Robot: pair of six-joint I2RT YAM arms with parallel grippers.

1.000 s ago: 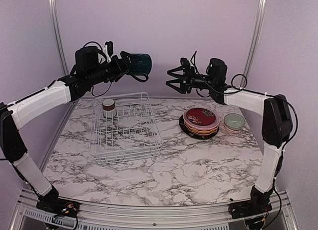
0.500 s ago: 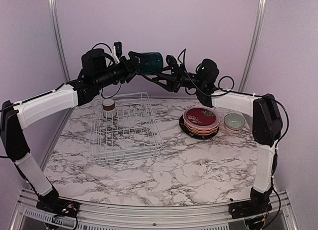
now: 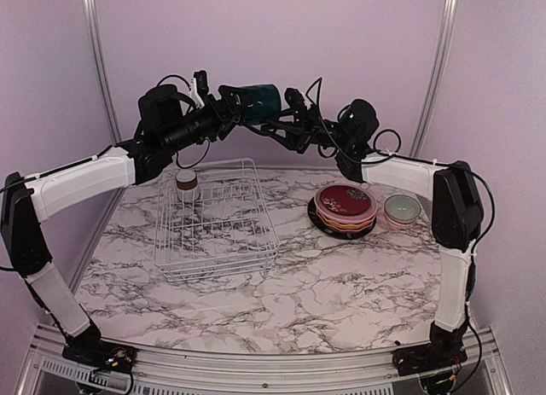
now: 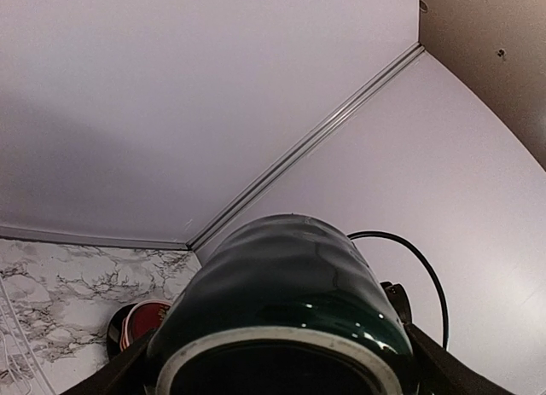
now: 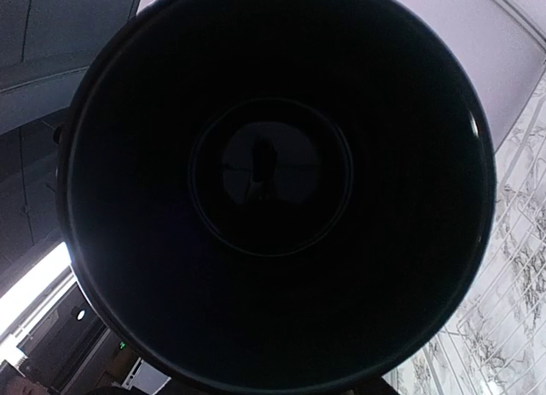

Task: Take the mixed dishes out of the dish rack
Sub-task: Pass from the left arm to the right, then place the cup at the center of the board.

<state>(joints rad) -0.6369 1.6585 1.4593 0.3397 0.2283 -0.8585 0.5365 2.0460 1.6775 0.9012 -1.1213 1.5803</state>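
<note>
A dark green mug (image 3: 258, 100) hangs in the air above the back of the table, lying on its side. My left gripper (image 3: 235, 107) is shut on its base end; the left wrist view shows the mug (image 4: 290, 284) filling the space between the two fingers (image 4: 439, 371). From the right, my right gripper (image 3: 287, 124) reaches the mug's other end. The mug's dark open mouth fills the right wrist view and hides those fingers, so their grip is unclear. The white wire dish rack (image 3: 218, 265) stands below, with a white-and-brown cup (image 3: 187, 186) in its back left corner.
A stack of plates (image 3: 345, 209), a floral red one on top, sits to the right of the rack, also seen in the left wrist view as plates (image 4: 141, 318). A pale green bowl (image 3: 402, 209) rests in another bowl beside it. Purple walls close the back and sides.
My right gripper swung left up to the mug and its jaws narrowed. The left arm carried the mug slightly right and up, then held still.
</note>
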